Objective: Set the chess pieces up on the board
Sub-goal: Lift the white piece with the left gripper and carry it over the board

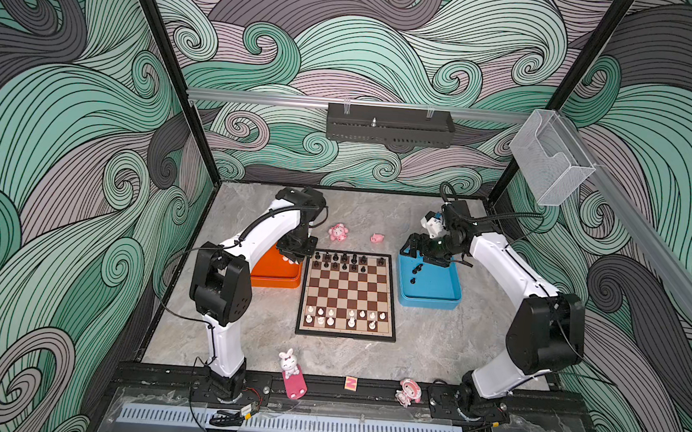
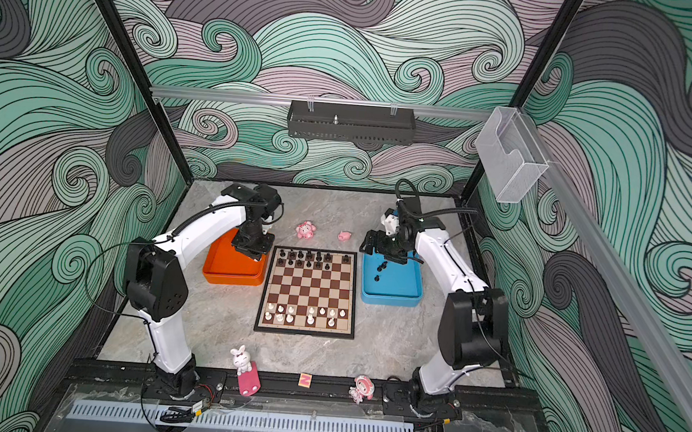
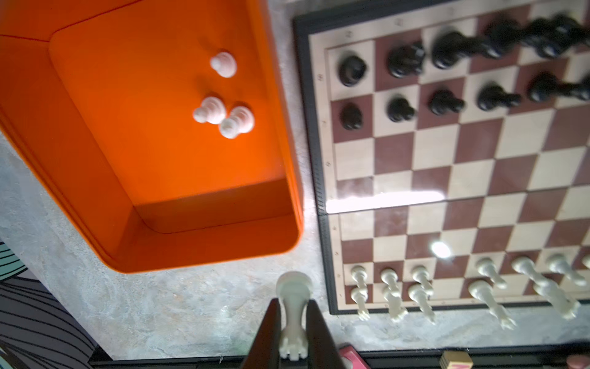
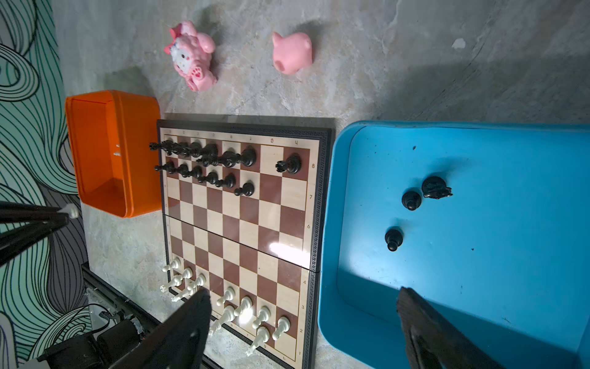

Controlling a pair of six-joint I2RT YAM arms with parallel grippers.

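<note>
The left end effector [image 3: 293,303] is clamped on a white chess piece [image 3: 293,286] by the orange tray [image 3: 143,134]. The right end effector [image 4: 303,295], jaws apart, hangs over the blue tray [image 4: 479,271], which contains three black pieces [image 4: 411,200]. The board [image 1: 347,292] lies between both trays on the desk [image 1: 431,348].

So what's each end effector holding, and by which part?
The left end effector pinches a white chess piece by its stem; the right end effector holds nothing.
</note>
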